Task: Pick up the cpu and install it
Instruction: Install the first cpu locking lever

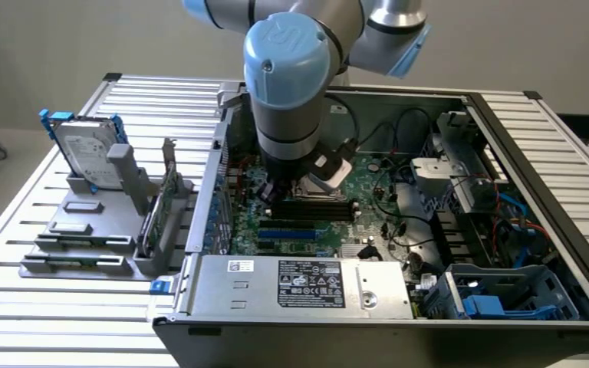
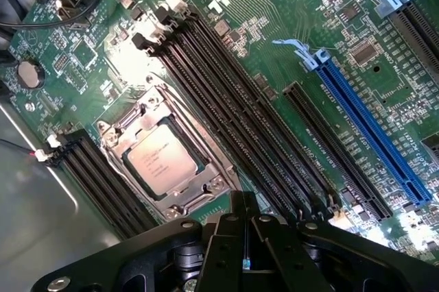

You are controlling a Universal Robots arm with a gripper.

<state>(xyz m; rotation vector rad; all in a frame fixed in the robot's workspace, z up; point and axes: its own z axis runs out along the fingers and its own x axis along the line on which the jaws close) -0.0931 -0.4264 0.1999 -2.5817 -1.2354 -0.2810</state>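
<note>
Gripper (image 2: 243,237), fingers pressed together and holding nothing, hangs above the motherboard (image 2: 357,52); the cpu (image 2: 163,160) sits in its metal socket frame (image 2: 206,142), just beside the fingertips.

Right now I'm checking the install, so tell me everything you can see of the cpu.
The cpu is a small flat square chip with a dull silver metal top bearing faint printed text. It lies flat inside the metal-framed socket on the green motherboard, between rows of black memory slots. The gripper hangs just beside it, not touching it.
</note>
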